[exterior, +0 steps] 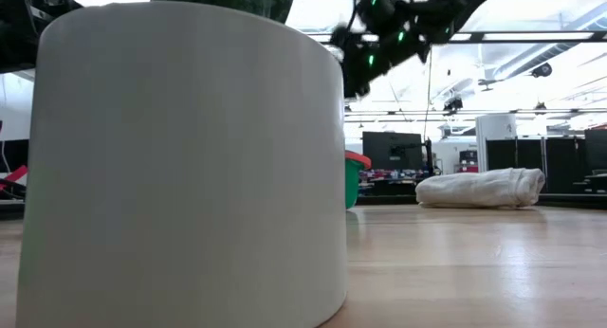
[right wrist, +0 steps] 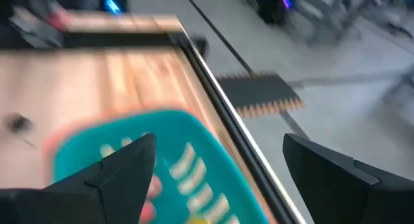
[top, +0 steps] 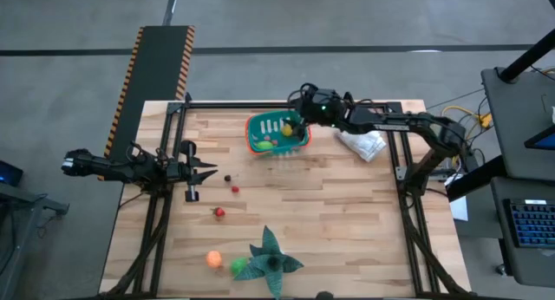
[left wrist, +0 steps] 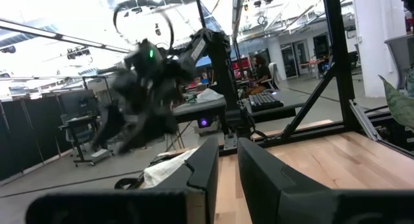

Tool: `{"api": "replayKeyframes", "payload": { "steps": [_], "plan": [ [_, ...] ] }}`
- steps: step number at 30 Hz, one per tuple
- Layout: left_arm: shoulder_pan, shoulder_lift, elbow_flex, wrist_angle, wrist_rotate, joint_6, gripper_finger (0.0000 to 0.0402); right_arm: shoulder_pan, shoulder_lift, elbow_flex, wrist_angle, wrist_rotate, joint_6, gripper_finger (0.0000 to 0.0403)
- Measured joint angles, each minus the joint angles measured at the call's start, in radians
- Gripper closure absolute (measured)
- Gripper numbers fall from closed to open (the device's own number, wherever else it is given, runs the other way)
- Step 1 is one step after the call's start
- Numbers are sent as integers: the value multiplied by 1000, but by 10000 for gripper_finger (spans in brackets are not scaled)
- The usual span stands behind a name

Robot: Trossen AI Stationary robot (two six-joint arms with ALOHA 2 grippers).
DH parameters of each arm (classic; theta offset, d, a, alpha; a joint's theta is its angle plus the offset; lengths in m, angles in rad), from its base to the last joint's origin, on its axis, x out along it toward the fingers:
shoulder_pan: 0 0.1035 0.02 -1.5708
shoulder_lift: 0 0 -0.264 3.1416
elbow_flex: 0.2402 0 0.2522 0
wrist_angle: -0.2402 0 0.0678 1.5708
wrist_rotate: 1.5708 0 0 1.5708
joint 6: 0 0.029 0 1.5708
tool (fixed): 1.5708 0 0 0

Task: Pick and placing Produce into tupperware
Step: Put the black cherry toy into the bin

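The teal tupperware (top: 276, 133) with an orange-red rim stands on the far middle of the table. It holds yellow and green produce (top: 287, 127). My right gripper (right wrist: 217, 159) hangs open above the tub's right part (right wrist: 129, 156), touching nothing. More produce lies loose on the wood: a dark piece (top: 228, 178), two red pieces (top: 235, 189) (top: 219, 212), an orange one (top: 213, 259) and a green one (top: 238, 266). My left gripper (top: 204, 172) waits nearly shut at the table's left edge, holding nothing.
A wrinkled white cloth (top: 362, 144) lies right of the tub. A dark green star-shaped leafy thing (top: 270, 258) sits near the front edge. In the low view a large white cylinder (exterior: 190, 157) blocks most of the table. Bare wood lies across the table's middle and right.
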Motion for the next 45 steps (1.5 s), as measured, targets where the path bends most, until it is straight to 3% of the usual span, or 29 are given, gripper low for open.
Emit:
{"api": "replayKeyframes", "payload": {
  "steps": [3,8,10,15,24,30,45],
  "plan": [
    [0,0,0,0,0,0,356,3,-76,29,-32,-105,6,76],
    [0,0,0,-1,0,0,356,9,-215,46,-76,-371,88,76],
    [0,0,0,-1,0,0,356,23,-274,41,-108,-422,82,76],
    [0,0,0,-1,0,0,356,86,-451,-15,-225,-340,-9,76],
    [0,0,0,-2,0,0,356,184,-742,-229,-249,-333,52,76],
    [0,0,0,-2,0,0,356,196,-888,-415,-185,-329,117,76],
    [0,2,0,-3,0,0,356,196,-1111,-836,62,-287,308,76]
  ]
}}
